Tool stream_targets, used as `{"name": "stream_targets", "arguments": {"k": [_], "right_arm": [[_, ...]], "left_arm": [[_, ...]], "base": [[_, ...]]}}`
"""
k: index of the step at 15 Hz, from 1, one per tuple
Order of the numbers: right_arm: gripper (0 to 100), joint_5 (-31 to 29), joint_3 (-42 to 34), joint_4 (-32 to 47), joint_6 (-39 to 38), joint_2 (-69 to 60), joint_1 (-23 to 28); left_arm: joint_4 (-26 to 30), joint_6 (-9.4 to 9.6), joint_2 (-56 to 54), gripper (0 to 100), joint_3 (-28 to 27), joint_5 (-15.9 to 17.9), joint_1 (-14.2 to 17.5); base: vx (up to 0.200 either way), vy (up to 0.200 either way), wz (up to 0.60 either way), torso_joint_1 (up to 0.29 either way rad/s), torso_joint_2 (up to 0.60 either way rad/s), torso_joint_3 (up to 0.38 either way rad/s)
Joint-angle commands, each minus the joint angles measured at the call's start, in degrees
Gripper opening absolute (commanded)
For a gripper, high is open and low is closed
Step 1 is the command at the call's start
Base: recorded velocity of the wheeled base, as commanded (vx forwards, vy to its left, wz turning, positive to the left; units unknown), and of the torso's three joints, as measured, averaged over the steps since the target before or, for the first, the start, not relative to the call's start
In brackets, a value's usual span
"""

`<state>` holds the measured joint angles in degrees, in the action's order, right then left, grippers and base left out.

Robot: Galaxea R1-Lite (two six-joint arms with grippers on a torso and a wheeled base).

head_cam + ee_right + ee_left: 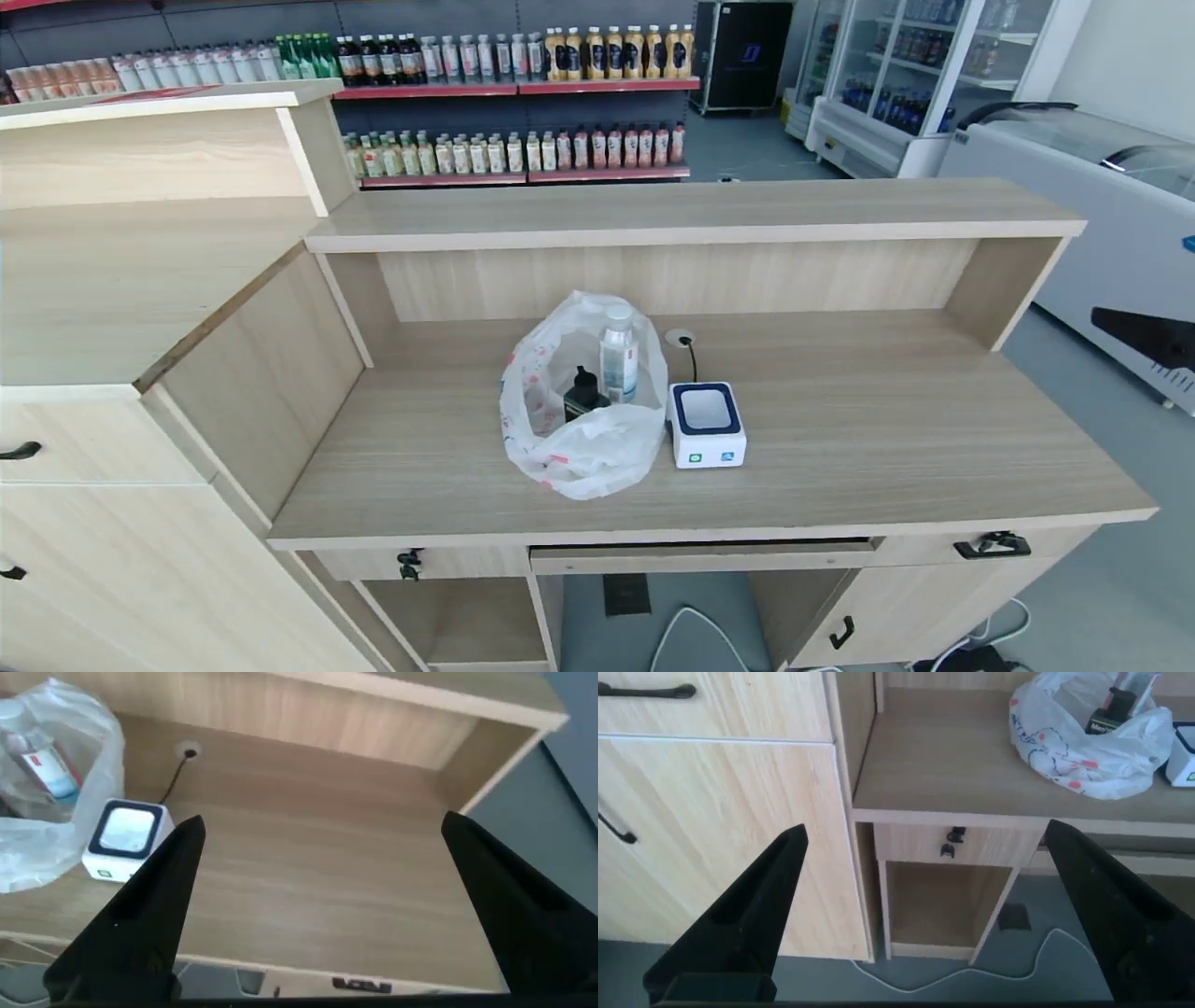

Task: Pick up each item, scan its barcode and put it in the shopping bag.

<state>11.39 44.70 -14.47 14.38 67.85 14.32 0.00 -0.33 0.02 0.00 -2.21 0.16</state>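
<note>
The clear white-capped bottle (pixel 618 359) and the small black container (pixel 584 394) stand inside the translucent white plastic shopping bag (pixel 579 457) on the light wooden tabletop (pixel 887 439), just beside the white square barcode scanner (pixel 707 425). The left gripper (pixel 924 831) and right gripper (pixel 322 819) are both spread and hold nothing. Bagging appears complete; any withdrawal should pass well apart from the bag to avoid tipping it.

At centre frame, the shopping bag (pixel 597 457) is translucent white with red flecks, the scanner (pixel 707 446) white with a navy rim, and the counter (pixel 887 439) pale wood grain.
</note>
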Motion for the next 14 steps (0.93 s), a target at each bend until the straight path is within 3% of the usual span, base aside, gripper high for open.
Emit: {"name": "stream_targets", "arguments": {"k": [1,3,5,6,8,10,14], "right_arm": [[100,-9.9,-7.1,13.2,-3.0,-16.9,0.1],[100,-13.4,-17.3,16.0,-4.7,-28.7,-1.5],[100,-19.6,-28.3,16.1,-7.4,-41.6,-7.1],[100,-19.5,-31.9,16.0,-8.2,-45.9,-8.8],[100,-21.9,-44.4,12.3,-8.7,-59.7,-13.3],[100,-22.9,-44.7,10.1,-10.2,-65.0,-16.3],[100,-22.5,-44.7,10.3,-11.4,-67.5,-14.3]], "left_arm": [[0.0,-0.02,0.0,100,0.0,-0.1,-0.1],[0.0,-0.02,0.0,100,0.0,-0.1,0.0],[0.0,-0.02,0.0,100,0.0,0.0,0.0],[0.0,-0.02,0.0,100,0.0,0.0,0.0],[0.0,-0.02,0.0,100,0.0,-0.1,0.0],[0.0,-0.02,0.0,100,0.0,-0.1,0.0],[0.0,-0.02,0.0,100,0.0,0.0,0.0]], "base": [[0.000,0.000,-0.60,-0.017,0.07,0.041],[0.000,0.000,-0.60,-0.015,0.03,0.019],[0.000,0.000,-0.60,-0.002,0.01,0.009],[0.000,0.000,-0.60,-0.002,0.00,0.002],[0.000,0.000,0.00,0.000,0.00,0.000],[0.000,0.000,0.00,0.000,0.00,0.000],[0.000,0.000,0.00,-0.086,0.20,0.125]]}}
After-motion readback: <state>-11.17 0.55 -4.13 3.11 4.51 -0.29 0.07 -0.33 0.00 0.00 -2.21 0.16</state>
